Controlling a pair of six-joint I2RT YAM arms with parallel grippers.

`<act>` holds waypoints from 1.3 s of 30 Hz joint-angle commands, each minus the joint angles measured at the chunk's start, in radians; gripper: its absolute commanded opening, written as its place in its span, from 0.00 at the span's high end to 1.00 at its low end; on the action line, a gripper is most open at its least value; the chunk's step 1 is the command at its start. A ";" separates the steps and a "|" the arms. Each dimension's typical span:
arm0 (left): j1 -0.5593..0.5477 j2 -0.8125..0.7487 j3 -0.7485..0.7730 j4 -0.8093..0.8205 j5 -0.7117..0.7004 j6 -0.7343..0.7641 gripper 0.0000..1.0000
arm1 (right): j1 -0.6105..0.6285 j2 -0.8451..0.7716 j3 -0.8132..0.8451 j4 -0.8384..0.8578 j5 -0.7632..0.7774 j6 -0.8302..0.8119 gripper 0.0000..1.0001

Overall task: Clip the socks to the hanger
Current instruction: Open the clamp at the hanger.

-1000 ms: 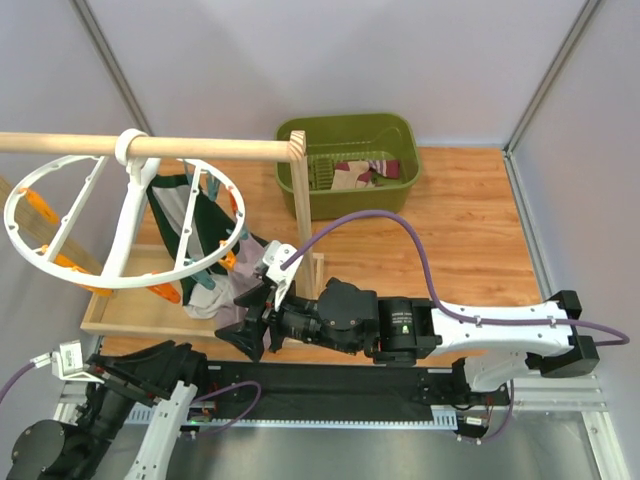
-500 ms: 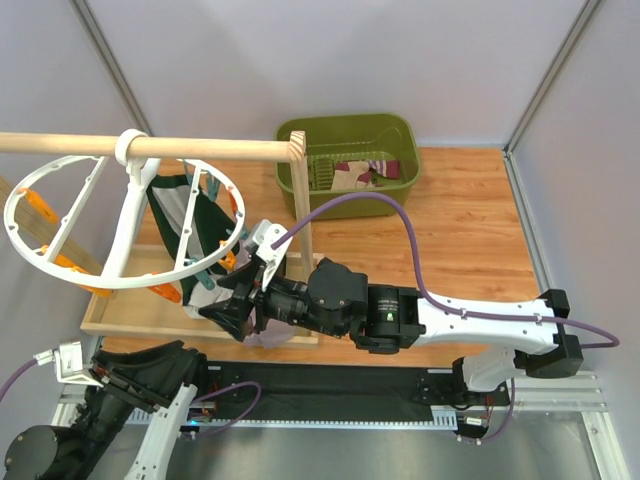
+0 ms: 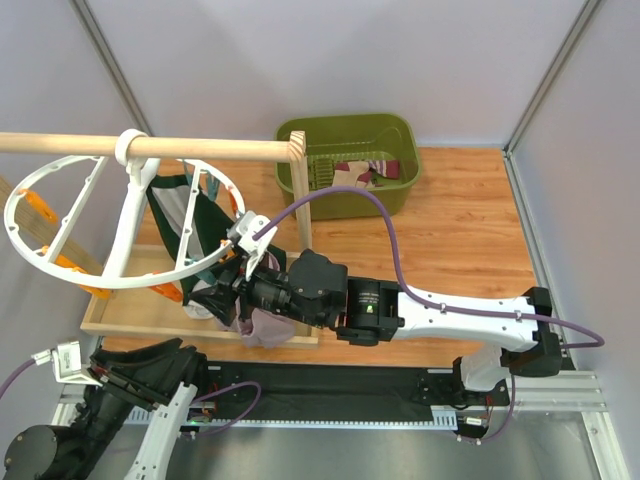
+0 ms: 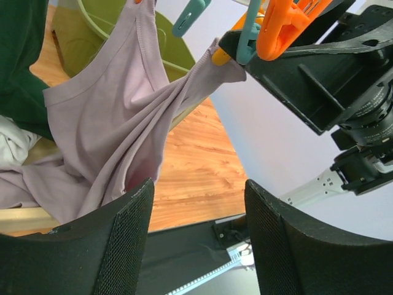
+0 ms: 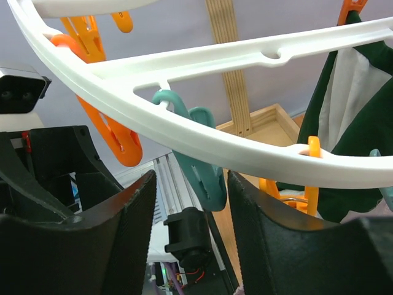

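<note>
The socks (image 3: 354, 176), cream-pink with maroon patches, lie in the green basket (image 3: 400, 135) at the back. The white wheel-shaped hanger (image 3: 128, 222) hangs from the wooden rod and carries orange and teal clips. My right gripper (image 3: 207, 301) is under the hanger's near rim, open. In the right wrist view a teal clip (image 5: 201, 167) hangs from the white rim (image 5: 184, 132), its lower end between the fingertips of the open right gripper (image 5: 190, 206), untouched. My left gripper (image 3: 150, 375) sits low at the front left; the left wrist view shows it (image 4: 198, 212) open and empty.
The wooden rod (image 3: 210, 148) rests on a post (image 3: 300, 205) above a wooden tray base (image 3: 115, 315). A dark green and white garment (image 3: 195, 220) and a mauve garment (image 3: 262, 326) hang from the hanger. The mauve garment (image 4: 110, 123) takes up the left and middle part of the left wrist view.
My right arm has reached leftward and its gripper has moved under the hanger's near rim, up to the clips. The left arm has hardly moved.
</note>
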 commanded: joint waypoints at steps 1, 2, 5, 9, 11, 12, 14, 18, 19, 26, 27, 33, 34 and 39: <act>-0.002 -0.048 0.008 0.042 -0.001 0.026 0.32 | -0.002 0.020 0.047 0.050 0.029 -0.024 0.50; -0.002 -0.048 0.007 0.054 0.001 0.029 0.33 | -0.003 0.021 0.044 0.050 0.036 -0.024 0.52; -0.002 -0.047 -0.013 0.114 0.030 0.027 0.34 | -0.002 0.009 0.018 0.050 0.040 -0.015 0.64; 0.000 -0.029 -0.062 0.232 0.128 0.027 0.37 | -0.002 -0.026 -0.005 0.072 0.063 -0.009 0.97; 0.001 0.013 -0.071 0.301 0.156 0.033 0.37 | -0.003 -0.034 -0.003 0.062 0.074 -0.018 1.00; 0.004 0.027 -0.067 0.319 0.173 0.039 0.37 | -0.005 -0.044 -0.003 0.034 0.078 -0.018 1.00; 0.011 0.062 -0.053 0.381 0.193 0.044 0.37 | -0.007 -0.052 0.000 -0.002 0.086 -0.024 1.00; 0.050 0.119 -0.028 0.479 0.251 0.049 0.36 | -0.019 -0.075 0.021 -0.089 0.121 -0.040 1.00; 0.057 0.143 -0.031 0.515 0.266 0.043 0.36 | -0.026 -0.078 0.027 -0.109 0.126 -0.040 1.00; 0.090 0.205 -0.091 0.743 0.348 -0.097 0.36 | -0.053 -0.066 0.123 -0.342 0.137 -0.009 1.00; 0.092 0.211 -0.090 0.764 0.345 -0.103 0.36 | -0.053 -0.069 0.129 -0.356 0.135 -0.004 1.00; 0.120 0.261 -0.087 0.840 0.377 -0.183 0.36 | -0.043 -0.052 0.208 -0.461 0.063 0.022 1.00; 0.121 0.263 -0.078 0.812 0.368 -0.169 0.36 | -0.040 -0.052 0.213 -0.476 0.063 0.026 1.00; 0.121 0.268 -0.087 0.766 0.387 -0.180 0.38 | -0.031 -0.055 0.227 -0.514 0.065 0.028 1.00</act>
